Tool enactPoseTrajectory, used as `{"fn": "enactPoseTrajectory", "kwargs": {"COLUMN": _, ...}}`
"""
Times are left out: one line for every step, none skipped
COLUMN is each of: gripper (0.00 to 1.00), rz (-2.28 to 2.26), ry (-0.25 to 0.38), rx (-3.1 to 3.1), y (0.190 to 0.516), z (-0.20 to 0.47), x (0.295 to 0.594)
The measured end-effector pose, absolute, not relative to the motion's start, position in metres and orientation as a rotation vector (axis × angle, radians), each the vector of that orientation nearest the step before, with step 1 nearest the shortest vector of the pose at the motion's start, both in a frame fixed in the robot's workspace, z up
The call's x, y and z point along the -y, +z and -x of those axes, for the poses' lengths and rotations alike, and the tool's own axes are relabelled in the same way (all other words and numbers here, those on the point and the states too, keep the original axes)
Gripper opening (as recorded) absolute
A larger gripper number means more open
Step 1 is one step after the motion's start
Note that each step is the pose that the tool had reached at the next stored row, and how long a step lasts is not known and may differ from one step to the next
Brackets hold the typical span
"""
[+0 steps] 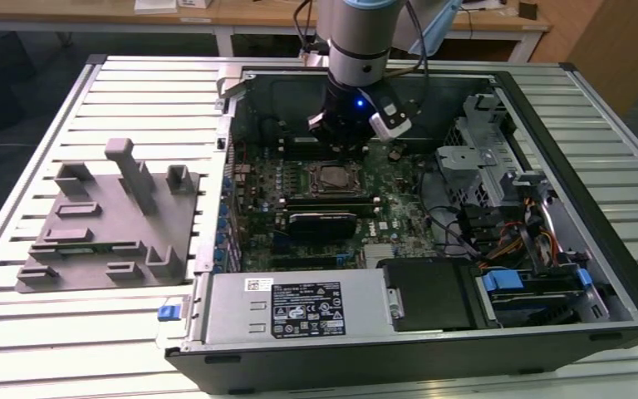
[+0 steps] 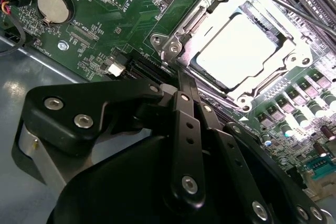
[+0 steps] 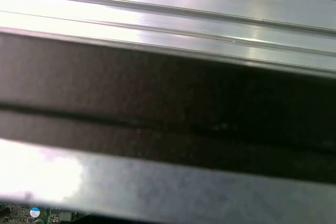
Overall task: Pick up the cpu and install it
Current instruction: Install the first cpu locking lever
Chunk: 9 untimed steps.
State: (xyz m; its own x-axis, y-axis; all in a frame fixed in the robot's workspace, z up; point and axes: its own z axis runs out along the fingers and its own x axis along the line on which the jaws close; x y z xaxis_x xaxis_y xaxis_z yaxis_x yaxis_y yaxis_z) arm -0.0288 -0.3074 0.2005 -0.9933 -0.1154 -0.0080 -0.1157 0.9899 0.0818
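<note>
- The ribbed metal surface (image 1: 97, 332) carries an open computer case (image 1: 585, 241) and a grey fixture (image 1: 109, 233).
- The cpu (image 2: 241, 45) sits in its socket.
- The hand (image 1: 347, 137) hovers above the motherboard; I cannot tell its finger spread.

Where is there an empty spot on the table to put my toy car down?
In the exterior view, bare slatted table lies in front of the grey plastic tray, and more behind the tray, near the far edge. The open computer case is crowded with boards and cables, and the arm's tool hangs above the chip sitting in its socket.
</note>
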Motion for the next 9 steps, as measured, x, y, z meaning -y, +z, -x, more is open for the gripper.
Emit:
{"fn": "enactPoseTrajectory", "kwargs": {"gripper": 0.11, "rz": 0.182, "ry": 0.127, "rx": -3.131, "y": 0.2003, "z": 0.0288, "x": 0.3074}}
{"fn": "enactPoseTrajectory", "kwargs": {"gripper": 0.11, "rz": 0.182, "ry": 0.125, "rx": -3.131, "y": 0.2000, "z": 0.0288, "x": 0.3074}}
{"fn": "enactPoseTrajectory", "kwargs": {"gripper": 0.11, "rz": 0.182, "ry": 0.123, "rx": -3.131, "y": 0.1997, "z": 0.0288, "x": 0.3074}}
{"fn": "enactPoseTrajectory", "kwargs": {"gripper": 0.11, "rz": 0.182, "ry": 0.121, "rx": -3.131, "y": 0.1993, "z": 0.0288, "x": 0.3074}}
{"fn": "enactPoseTrajectory", "kwargs": {"gripper": 0.11, "rz": 0.182, "ry": 0.118, "rx": -3.131, "y": 0.1988, "z": 0.0288, "x": 0.3074}}
{"fn": "enactPoseTrajectory", "kwargs": {"gripper": 0.11, "rz": 0.182, "ry": 0.114, "rx": -3.132, "y": 0.1984, "z": 0.0288, "x": 0.3074}}
{"fn": "enactPoseTrajectory", "kwargs": {"gripper": 0.11, "rz": 0.182, "ry": 0.110, "rx": -3.132, "y": 0.1981, "z": 0.0288, "x": 0.3075}}
{"fn": "enactPoseTrajectory", "kwargs": {"gripper": 0.11, "rz": 0.182, "ry": 0.107, "rx": -3.132, "y": 0.1976, "z": 0.0287, "x": 0.3074}}
{"fn": "enactPoseTrajectory", "kwargs": {"gripper": 0.11, "rz": 0.182, "ry": 0.105, "rx": -3.132, "y": 0.1970, "z": 0.0286, "x": 0.3073}}
